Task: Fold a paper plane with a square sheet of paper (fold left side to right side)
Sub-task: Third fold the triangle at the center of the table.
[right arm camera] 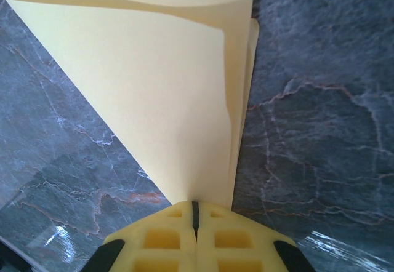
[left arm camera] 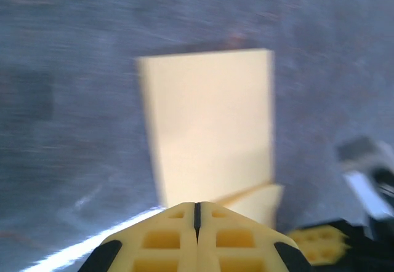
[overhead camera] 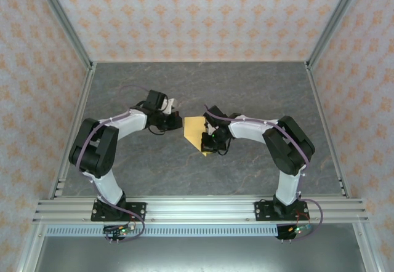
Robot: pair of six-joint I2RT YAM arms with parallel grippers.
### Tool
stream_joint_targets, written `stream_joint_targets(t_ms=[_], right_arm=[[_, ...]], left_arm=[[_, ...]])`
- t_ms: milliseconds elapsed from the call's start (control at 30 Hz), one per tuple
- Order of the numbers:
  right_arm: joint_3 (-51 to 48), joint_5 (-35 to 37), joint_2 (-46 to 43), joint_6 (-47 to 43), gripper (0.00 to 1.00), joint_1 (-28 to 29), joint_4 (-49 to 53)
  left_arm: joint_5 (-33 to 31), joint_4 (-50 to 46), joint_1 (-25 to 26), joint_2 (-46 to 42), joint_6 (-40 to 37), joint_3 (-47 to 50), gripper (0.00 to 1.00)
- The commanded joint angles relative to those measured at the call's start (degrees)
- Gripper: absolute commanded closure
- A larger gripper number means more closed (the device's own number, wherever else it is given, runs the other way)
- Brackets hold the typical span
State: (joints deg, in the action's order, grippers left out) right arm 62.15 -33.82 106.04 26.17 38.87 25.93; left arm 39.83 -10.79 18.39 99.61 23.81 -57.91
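Paper (overhead camera: pixel 194 130) tapers toward the near edge, tip pinched by right tool (right arm camera: pixel 196 205); left tool (left arm camera: pixel 197 206) clenched empty.

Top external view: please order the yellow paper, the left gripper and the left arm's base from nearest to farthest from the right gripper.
1. the yellow paper, just left of the right gripper.
2. the left gripper, at the paper's other side.
3. the left arm's base, bottom left of the view.
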Motion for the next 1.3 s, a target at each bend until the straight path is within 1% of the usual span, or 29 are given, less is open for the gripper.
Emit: stream_joint_targets(t_ms=[0, 100, 233, 400, 700, 967, 1267], right_arm=[[-2.90, 8.07, 2.65, 0.43, 1.00, 0.07, 5.53], [-2.91, 7.67, 2.46, 0.66, 1.00, 0.06, 5.02], [-2.93, 7.33, 1.68, 1.03, 1.00, 0.06, 4.40], [-2.66, 6.85, -0.48, 1.84, 1.00, 0.06, 3.30], [0.35, 4.62, -4.09, 5.32, 1.00, 1.23, -0.21], [3.27, 3.77, -0.43, 7.05, 1.00, 2.48, -3.26], [4.94, 4.29, 2.92, 6.79, 1.00, 2.79, -1.69]], left_arm=[[2.58, 0.72, 4.46, 0.10, 1.67, -0.02, 1.00], [1.74, 0.82, 6.52, 3.46, 1.94, -1.46, 1.00], [2.88, 2.53, 7.14, 7.59, 3.01, -3.18, 1.00], [0.50, 0.52, 7.51, 11.54, 1.87, -4.57, 1.00], [-1.59, 0.59, 7.52, 12.44, 2.00, -2.08, 1.00], [-2.57, 0.40, 7.49, 12.95, 1.93, -1.79, 1.00], [-3.42, 0.07, 7.52, 13.03, 1.72, -1.81, 1.00]])
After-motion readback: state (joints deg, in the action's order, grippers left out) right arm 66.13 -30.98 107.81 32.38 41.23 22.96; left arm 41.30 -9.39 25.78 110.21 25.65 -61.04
